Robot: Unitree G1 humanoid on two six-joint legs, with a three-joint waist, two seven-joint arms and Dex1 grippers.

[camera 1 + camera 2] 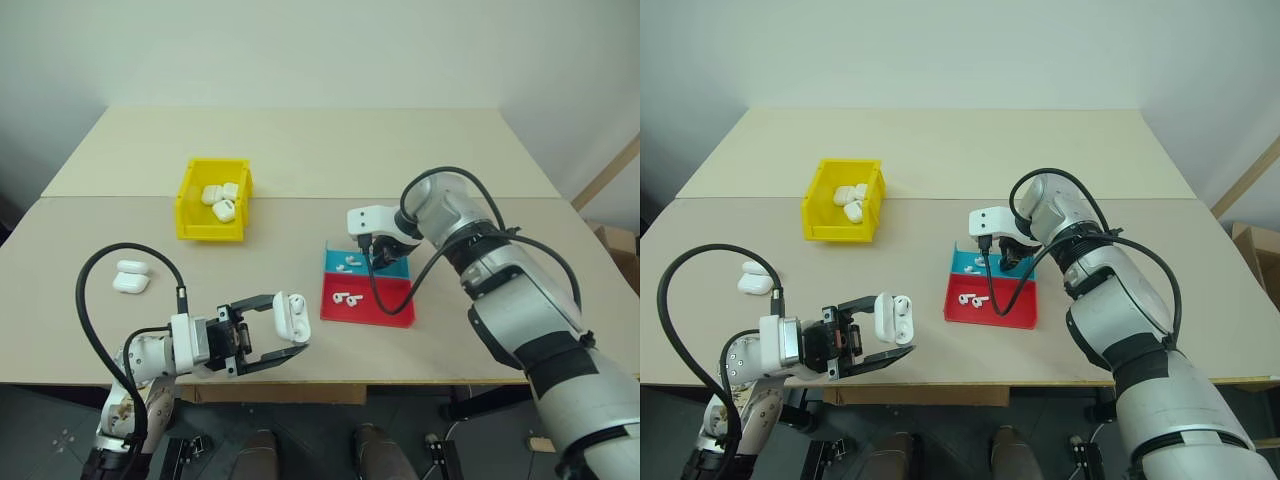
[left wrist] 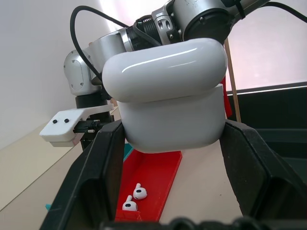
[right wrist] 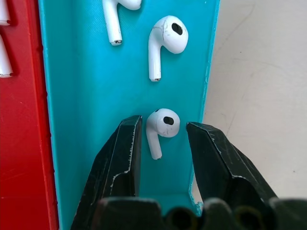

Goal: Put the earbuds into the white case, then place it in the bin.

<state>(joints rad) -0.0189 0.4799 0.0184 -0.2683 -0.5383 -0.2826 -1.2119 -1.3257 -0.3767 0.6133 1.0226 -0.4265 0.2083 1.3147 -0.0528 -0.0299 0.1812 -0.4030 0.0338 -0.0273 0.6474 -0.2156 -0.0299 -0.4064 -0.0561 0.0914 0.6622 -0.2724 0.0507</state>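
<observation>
Lying loose in the blue half of the flat red-and-blue plastic tray [image 3: 72, 96], the tiny glossy white earbud [image 3: 162, 125] sits between the right gripper's [image 3: 163, 139] part-open black fingers and could squirt sideways if they pinch off-centre, while the left gripper [image 1: 290, 335] clamps the open white pebble-shaped case [image 1: 291, 313] aloft.

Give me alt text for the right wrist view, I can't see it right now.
The right gripper points down into the blue tray section, its two black fingers open on either side of a white earbud lying there, not yet pinching it. Two more earbuds lie farther along the blue section, the red section runs alongside, and beige table lies beyond.
</observation>
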